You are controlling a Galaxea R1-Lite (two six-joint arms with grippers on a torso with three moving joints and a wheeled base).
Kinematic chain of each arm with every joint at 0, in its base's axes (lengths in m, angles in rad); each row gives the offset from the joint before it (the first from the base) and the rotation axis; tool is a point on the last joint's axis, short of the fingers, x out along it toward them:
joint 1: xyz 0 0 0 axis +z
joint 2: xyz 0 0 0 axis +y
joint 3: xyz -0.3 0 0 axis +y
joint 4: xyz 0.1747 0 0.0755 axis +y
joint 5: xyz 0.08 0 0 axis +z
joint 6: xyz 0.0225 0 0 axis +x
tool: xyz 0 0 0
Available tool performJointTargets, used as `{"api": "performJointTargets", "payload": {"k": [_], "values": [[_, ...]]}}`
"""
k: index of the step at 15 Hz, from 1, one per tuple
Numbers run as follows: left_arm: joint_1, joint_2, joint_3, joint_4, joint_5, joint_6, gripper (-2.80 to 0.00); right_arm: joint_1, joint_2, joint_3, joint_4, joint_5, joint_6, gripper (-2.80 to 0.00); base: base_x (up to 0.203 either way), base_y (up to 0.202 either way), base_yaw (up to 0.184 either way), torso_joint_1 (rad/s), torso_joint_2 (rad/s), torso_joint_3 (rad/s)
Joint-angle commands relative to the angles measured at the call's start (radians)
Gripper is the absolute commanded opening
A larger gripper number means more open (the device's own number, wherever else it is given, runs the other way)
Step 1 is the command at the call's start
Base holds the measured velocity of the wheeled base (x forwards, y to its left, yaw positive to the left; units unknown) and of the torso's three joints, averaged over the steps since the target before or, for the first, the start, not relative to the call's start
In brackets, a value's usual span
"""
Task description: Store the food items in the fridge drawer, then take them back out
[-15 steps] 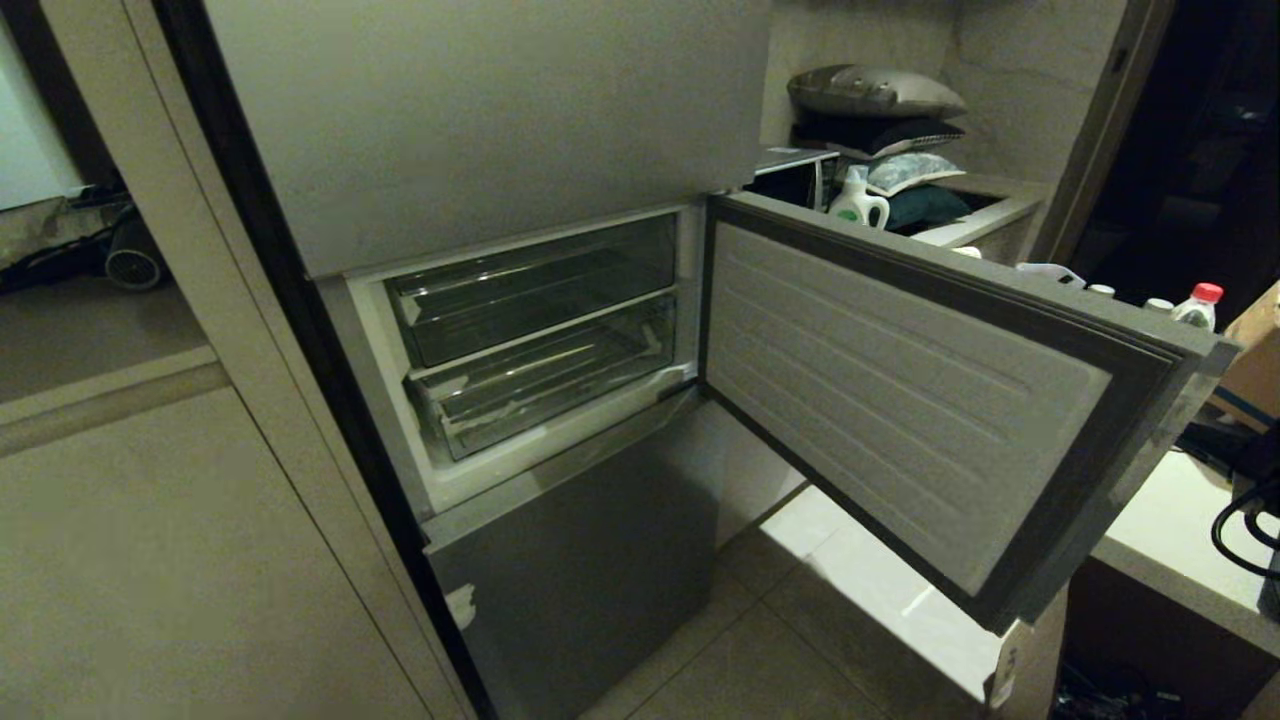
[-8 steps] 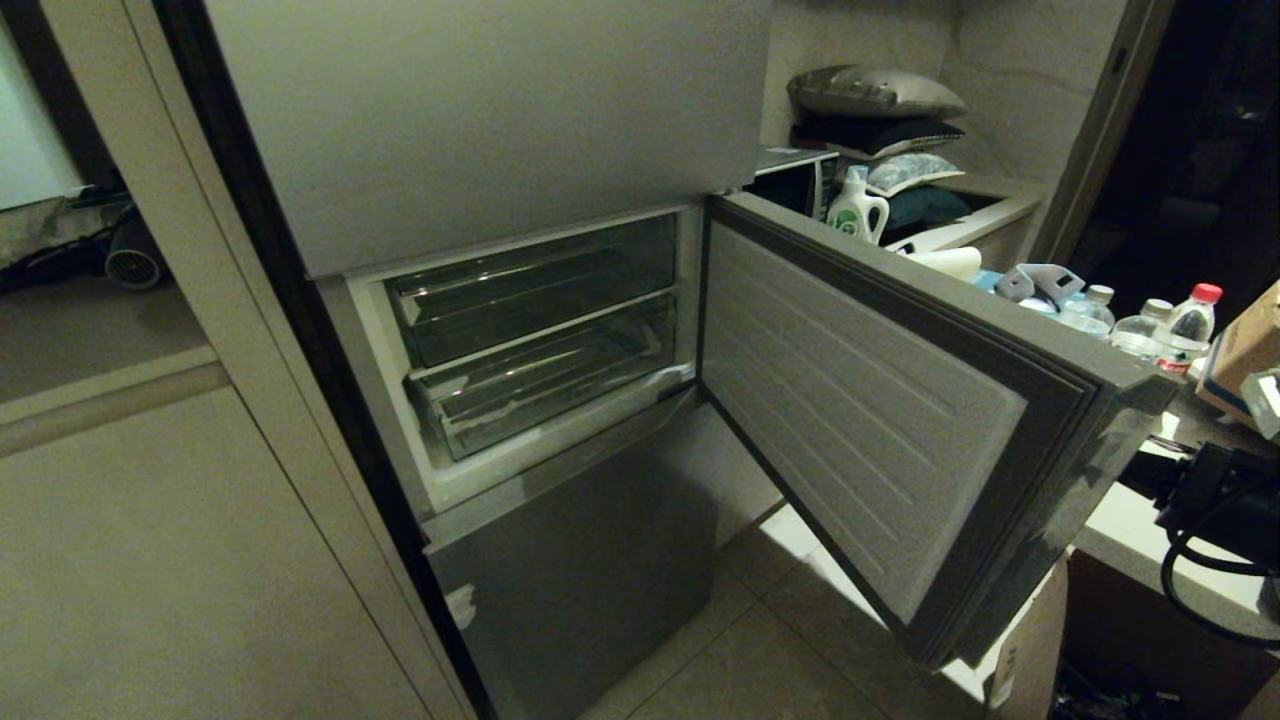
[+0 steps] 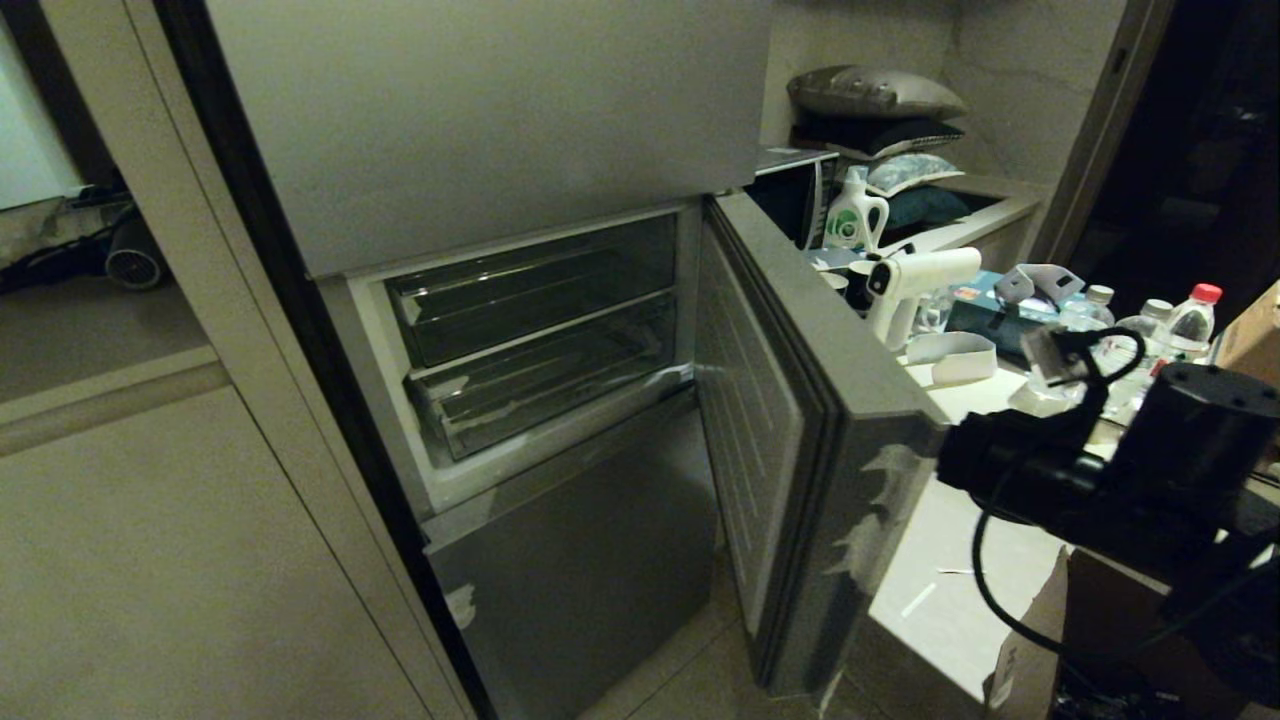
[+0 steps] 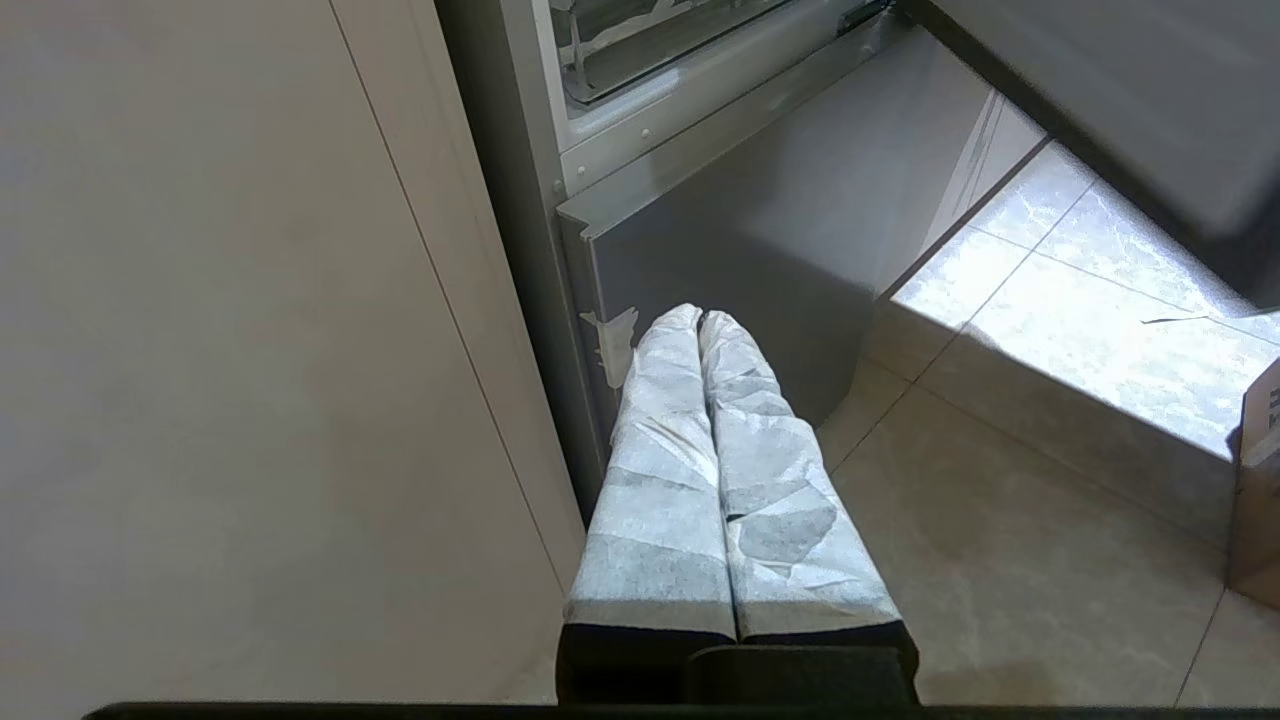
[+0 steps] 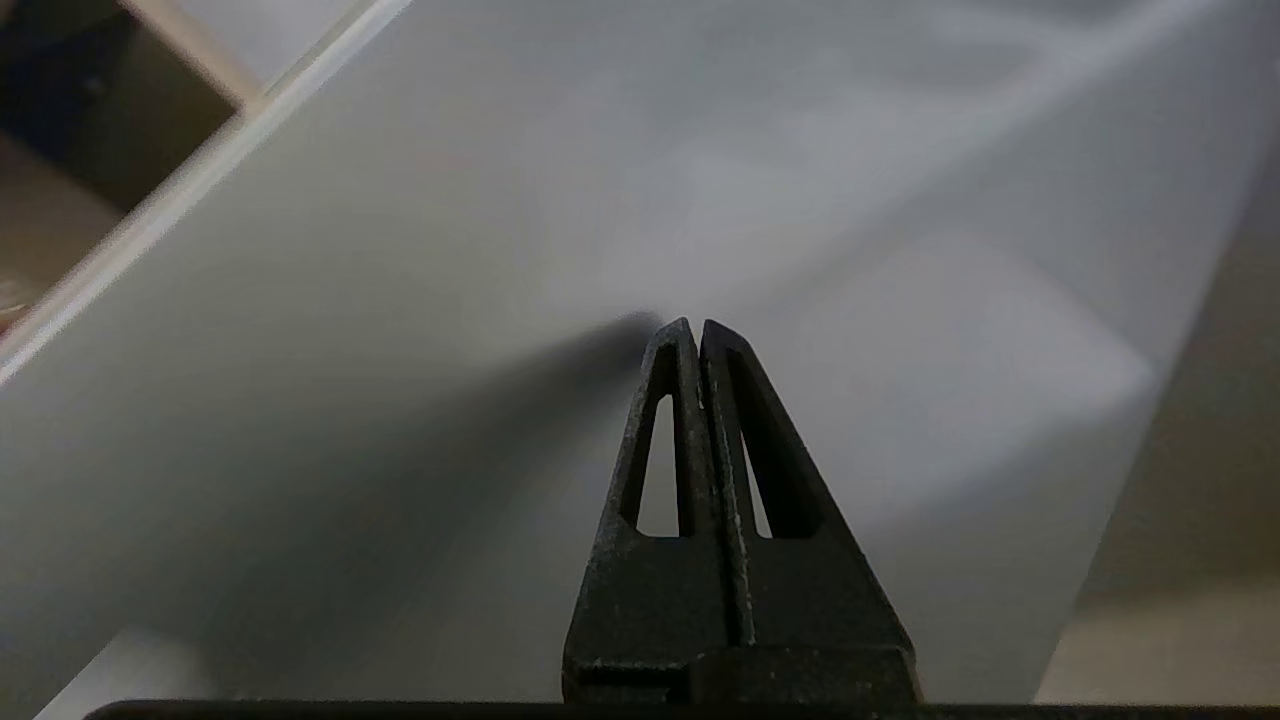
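Meanwhile, the black right gripper [image 5: 697, 335] – fingers pressed together, empty – pointed at the grey metal fridge door [image 3: 860, 400]; the paper-wrapped left gripper [image 4: 698, 320] hung closed, empty, in front of the fridge's lower door.

Grey fridge door [image 3: 790, 440] swung partly open, inner ribbed lining facing the compartment, torn white tape scraps on its outer edge. Closed upper door [image 3: 480, 110] above, closed lower door [image 3: 580, 580] below, with a tape scrap near its left edge. Beige cabinet panel [image 3: 150, 560] to the left. On the counter [image 3: 930, 580] to the right: white detergent jug [image 3: 856, 218] toward the back edge, white spray gun [image 3: 915, 280] just in front, clear water bottles [image 3: 1150, 325], one red-capped, further right. Stacked cushions [image 3: 875, 120] on the back ledge. Cardboard box [image 3: 1060, 640] below the counter's front edge. Tiled floor [image 4: 1000, 560]
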Motion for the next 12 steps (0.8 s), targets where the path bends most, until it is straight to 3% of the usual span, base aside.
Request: {"api": "performJointTargets", "payload": {"k": [1, 9, 12], "values": [[0.0, 0.002, 0.0, 0.001, 0.0, 0.001, -2.8, 0.144, 0.167, -0.168, -0.008, -0.138, -0.017, -2.8, 0.0, 0.0, 0.0, 0.0, 0.0, 0.0], [-0.001, 0.002, 0.0, 0.001, 0.0, 0.001, -2.8, 0.329, 0.613, -0.809, -0.002, -0.22, -0.035, -2.8, 0.0, 0.0, 0.0, 0.0, 0.0, 0.0], [0.001, 0.002, 0.0, 0.001, 0.001, -0.001, -2.8, 0.362, 0.756, -1.026, 0.05, -0.224, -0.098, -2.8, 0.0, 0.0, 0.0, 0.0, 0.0, 0.0]]}}
